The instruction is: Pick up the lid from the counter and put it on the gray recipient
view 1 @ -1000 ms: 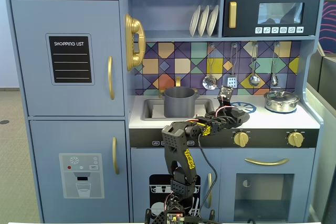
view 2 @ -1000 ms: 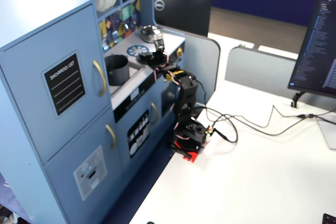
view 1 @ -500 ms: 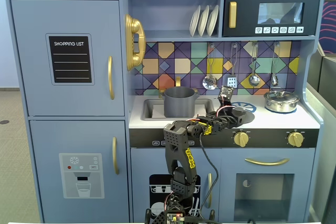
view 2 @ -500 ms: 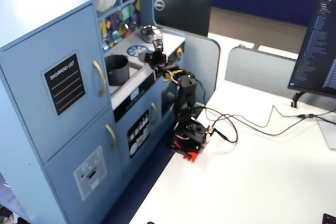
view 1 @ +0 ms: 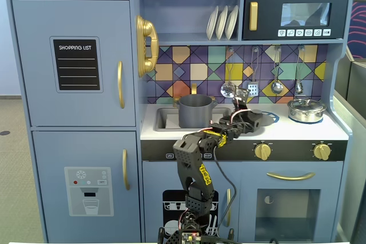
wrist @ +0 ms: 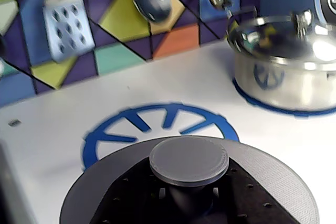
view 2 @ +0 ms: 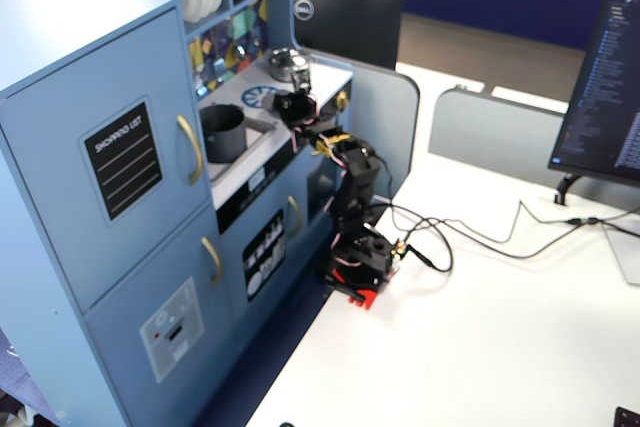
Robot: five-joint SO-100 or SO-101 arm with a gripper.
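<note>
- In a fixed view from the front, the gray recipient (view 1: pixel 195 111) stands upright in the sink recess of the toy kitchen, at the left end of the counter (view 1: pixel 297 131).
- The arm reaches up from below and over the counter's front edge; its tool (view 1: pixel 251 119) sits low over the counter just right of the gray recipient, apart from it.
- The blue burner ring (view 1: pixel 273 118) shows partly behind the tool, and the shiny silver pot (view 1: pixel 306 110) stands well to the right of the gray recipient, its own lid on.
- From here the lid is partly hidden by the tool, and how far the tool is parted cannot be told.
- In the wrist view, the lid (wrist: pixel 273 179) lies flat on the counter (wrist: pixel 63 124), its far rim overlapping the blue burner ring (wrist: pixel 113 129).
- The lid's round knob (wrist: pixel 189 159) is at the middle, with the dark tool body directly beneath it in the picture and covering the lid's near part; the fingertips are not clearly seen, so the grip cannot be judged.
- The silver pot (wrist: pixel 278 72) stands beyond the lid to the right, apart from it.
- In a fixed view from the side, the gray recipient (view 2: pixel 224 132) is open-topped in the sink, and the tool (view 2: pixel 293 104) is over the counter just beyond it; the lid is too small to make out.
</note>
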